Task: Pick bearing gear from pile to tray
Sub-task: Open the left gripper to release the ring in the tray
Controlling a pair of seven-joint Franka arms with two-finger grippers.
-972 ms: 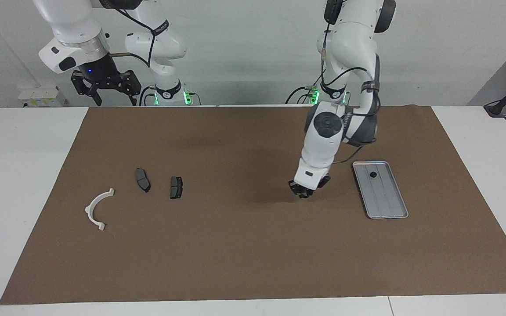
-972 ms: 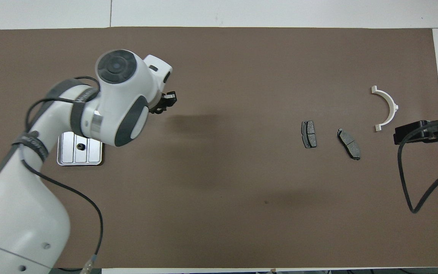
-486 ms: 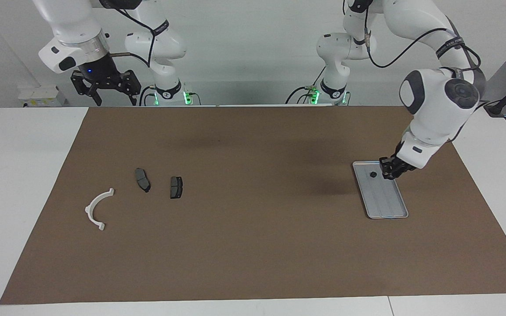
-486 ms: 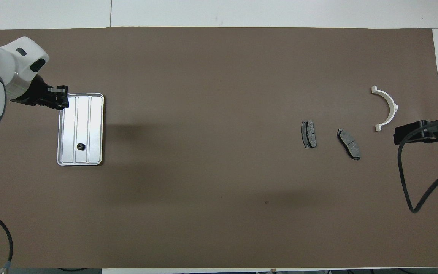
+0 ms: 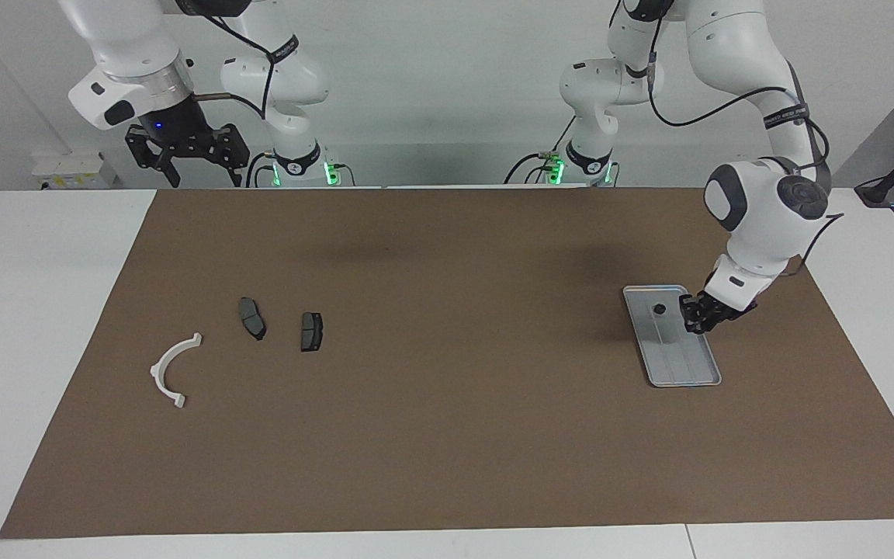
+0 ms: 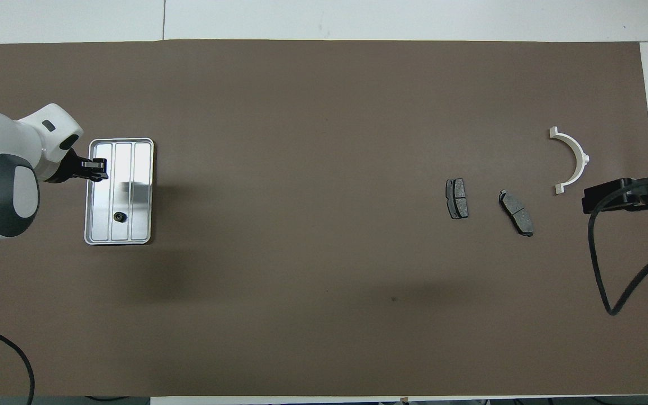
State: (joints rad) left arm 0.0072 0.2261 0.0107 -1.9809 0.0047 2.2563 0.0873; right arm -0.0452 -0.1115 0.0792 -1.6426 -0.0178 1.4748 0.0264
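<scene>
Since a moment ago I have carried my left gripper (image 5: 697, 320) from mid-table to the tray (image 5: 684, 371) and held it over the rim on the side toward my left arm's end of the table. In the facing view its fingers are nearly closed, presumably on a bearing gear, though I cannot see one there; one small black gear (image 5: 659, 309) already lies in the tray (at the end nearer my bases). My right gripper (image 5: 187, 151) waits, spread wide. From overhead, the left gripper (image 6: 97, 169) covers the tray's edge, well apart from the brake pads (image 6: 457, 198) and the white arc (image 6: 572, 159).
</scene>
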